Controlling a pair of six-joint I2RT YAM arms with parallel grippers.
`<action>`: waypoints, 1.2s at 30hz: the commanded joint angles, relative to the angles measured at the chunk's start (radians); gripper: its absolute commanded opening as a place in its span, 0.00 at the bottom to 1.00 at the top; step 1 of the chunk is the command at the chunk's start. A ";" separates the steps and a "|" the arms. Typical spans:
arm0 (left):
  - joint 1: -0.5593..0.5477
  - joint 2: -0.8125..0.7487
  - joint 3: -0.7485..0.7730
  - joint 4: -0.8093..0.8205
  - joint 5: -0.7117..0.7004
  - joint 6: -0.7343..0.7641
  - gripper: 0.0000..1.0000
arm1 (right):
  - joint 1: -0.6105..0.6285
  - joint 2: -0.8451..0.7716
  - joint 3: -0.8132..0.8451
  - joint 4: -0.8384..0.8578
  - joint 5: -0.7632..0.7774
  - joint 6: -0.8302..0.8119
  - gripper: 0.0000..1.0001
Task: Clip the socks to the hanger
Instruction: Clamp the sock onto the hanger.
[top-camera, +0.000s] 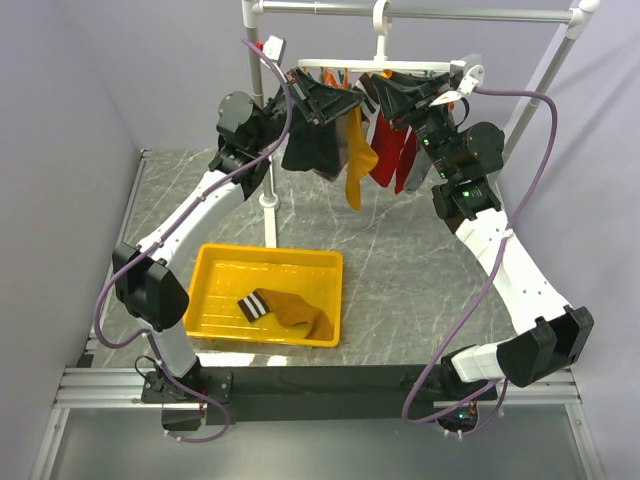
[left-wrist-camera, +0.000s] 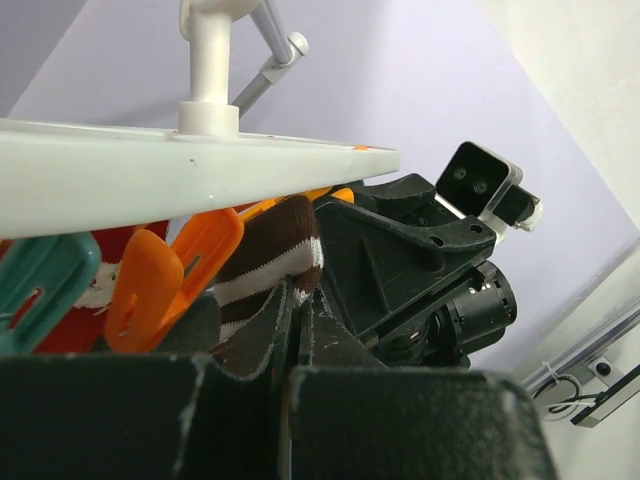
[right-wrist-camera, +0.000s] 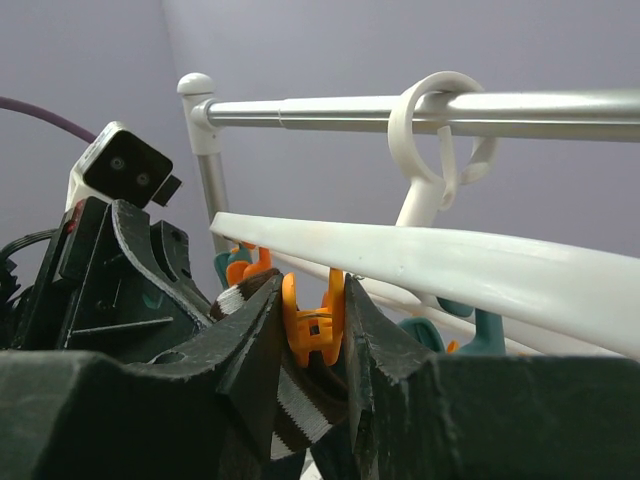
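The white hanger (top-camera: 380, 65) hangs from the rack bar. One mustard-brown sock (top-camera: 358, 160) hangs below it, between dark and red socks. My left gripper (top-camera: 335, 100) is shut on this sock's striped cuff (left-wrist-camera: 268, 255), just under the hanger ring (left-wrist-camera: 150, 160) and beside an orange clip (left-wrist-camera: 170, 275). My right gripper (top-camera: 388, 95) is shut on an orange clip (right-wrist-camera: 315, 325), its fingers pressing the clip's two handles below the hanger (right-wrist-camera: 420, 265). The striped cuff (right-wrist-camera: 300, 415) sits right under that clip. The second mustard-brown sock (top-camera: 295, 310) lies in the yellow tray (top-camera: 215, 255).
A dark navy sock (top-camera: 310, 145) and a red sock (top-camera: 390, 150) hang on the hanger. The white rack post (top-camera: 268, 200) stands behind the tray, and the top bar (top-camera: 420, 12) holds the hook. A teal clip (left-wrist-camera: 40, 290) hangs near my left gripper.
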 joint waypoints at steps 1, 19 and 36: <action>-0.003 -0.010 0.010 0.022 0.008 0.014 0.01 | 0.001 -0.024 0.035 0.060 -0.036 0.013 0.00; -0.001 -0.010 0.060 -0.154 -0.107 0.160 0.01 | 0.001 -0.085 0.225 -0.446 0.070 0.022 0.81; 0.000 -0.030 0.048 -0.236 -0.220 0.288 0.00 | -0.001 -0.184 0.199 -0.770 0.363 -0.076 0.72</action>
